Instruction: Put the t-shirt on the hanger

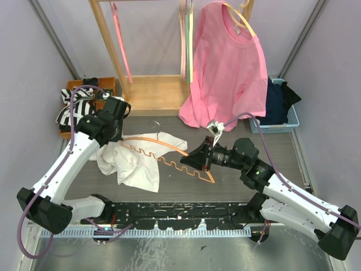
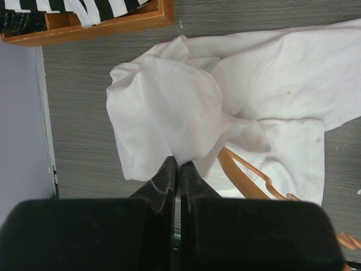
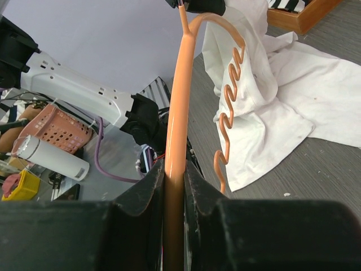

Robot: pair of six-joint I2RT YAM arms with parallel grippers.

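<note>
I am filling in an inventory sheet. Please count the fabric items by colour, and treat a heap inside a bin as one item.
White t-shirt: 1
Pink t-shirt: 1
Black-and-white striped heap: 1
Dark heap in the blue basket: 1
Total: 4

Matt, creased cloth t-shirt [image 2: 169, 101]; smooth glossy plastic hanger [image 3: 176, 113]; grey wood-grain tabletop [image 2: 79, 124].

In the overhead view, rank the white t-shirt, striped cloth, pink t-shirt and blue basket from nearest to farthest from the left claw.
1. White t-shirt, pinched in the left claw.
2. Striped cloth, back left.
3. Pink t-shirt, hanging back right.
4. Blue basket, far right.
</note>
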